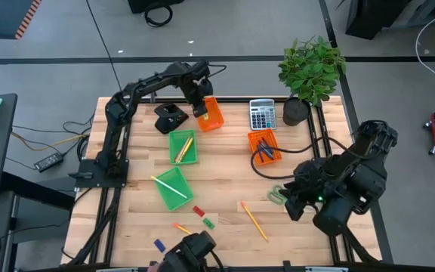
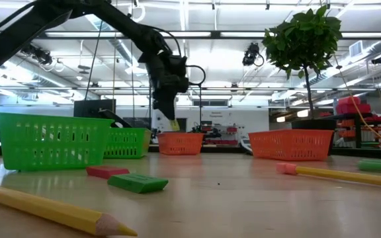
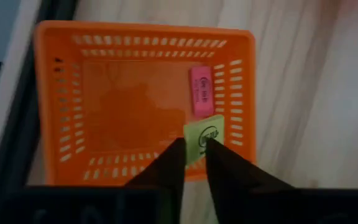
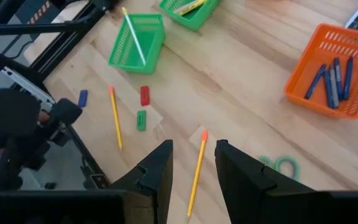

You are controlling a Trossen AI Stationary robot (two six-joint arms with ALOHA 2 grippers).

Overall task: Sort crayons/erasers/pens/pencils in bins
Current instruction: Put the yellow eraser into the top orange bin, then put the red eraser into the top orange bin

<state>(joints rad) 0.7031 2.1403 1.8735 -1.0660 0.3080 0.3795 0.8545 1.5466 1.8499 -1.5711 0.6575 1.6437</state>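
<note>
The left gripper (image 3: 194,155) fingers pinch a yellow eraser (image 3: 205,140) over the far orange bin (image 3: 61,93), release apparently next, while the right gripper (image 4: 193,163) waits open

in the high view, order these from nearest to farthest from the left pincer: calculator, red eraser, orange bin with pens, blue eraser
The left pincer hangs over the far orange bin.
1. Calculator: beside it, at the far edge.
2. Orange bin with pens: just past the calculator, toward the table's middle.
3. Red eraser: on the near half.
4. Blue eraser: at the near edge.

Perforated plastic bins (image 1: 183,147) rest on a smooth, pale wooden table (image 1: 225,174).
</note>
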